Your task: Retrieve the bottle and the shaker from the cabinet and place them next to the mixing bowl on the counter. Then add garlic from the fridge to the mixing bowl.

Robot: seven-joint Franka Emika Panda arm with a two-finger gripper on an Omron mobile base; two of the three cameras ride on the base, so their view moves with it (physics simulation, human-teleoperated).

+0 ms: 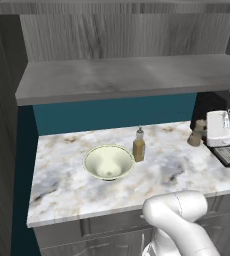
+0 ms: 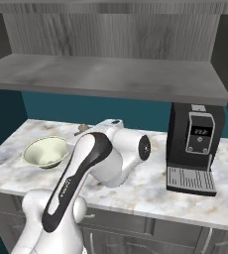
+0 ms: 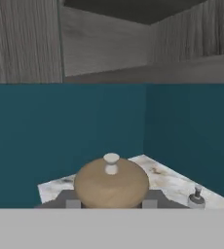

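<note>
Fingers [image 3: 73,204] closed tight on the shaker [image 3: 111,184]; hand view has its tan rounded body wedged between the two dark tips, pale knob on top. From the left base view the shaker [image 1: 197,133] sits at the front of the white hand, held above the right part of the counter [image 1: 72,185], tan against the dark coffee machine [image 1: 227,150] behind it. Whether its base touches the marble, cannot tell.

Bottle [image 1: 139,145] stands upright on the counter, just beside the mixing bowl [image 1: 108,162] on the bowl's right, amber liquid, whitish cap. Touching the rim or not: cannot tell. Bowl sits mid-counter, inside bare.

Shaker and bottle are well apart, bottle between shaker and bowl.

Right base view: bowl [image 2: 45,151] at the left of the marble, arm crossing in front, coffee machine [image 2: 195,149] at the right with its lit display.

Cabinet shelf [image 1: 127,75] runs wide and grey above the teal back wall [image 1: 112,112].
</note>
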